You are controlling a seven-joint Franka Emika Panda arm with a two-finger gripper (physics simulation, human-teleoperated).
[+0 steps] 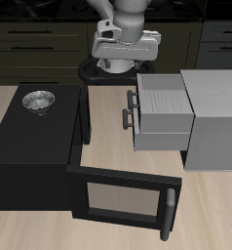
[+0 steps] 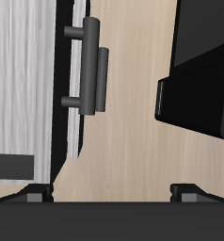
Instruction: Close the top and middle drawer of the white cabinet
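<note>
Hand [image 1: 119, 70], fingers spread and holding nothing, hovers in front of the white cabinet's [image 1: 221, 117] open drawers [image 1: 159, 115].

Place: you're looking at a simulated kitchen
Backdrop: dark cabinet fronts with long bar handles [image 1: 30, 45]
Appliance: boxy black microwave [image 1: 30, 146], its windowed door [image 1: 123, 200] swung open
Surface: light wood-grain tabletop [image 1: 103, 146]
Also: round black robot base [image 1: 103, 70]

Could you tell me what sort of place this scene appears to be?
Probably a simulated kitchen: a black microwave with its door open, a round black robot base at the back, and a white drawer cabinet on a wooden counter.
</note>
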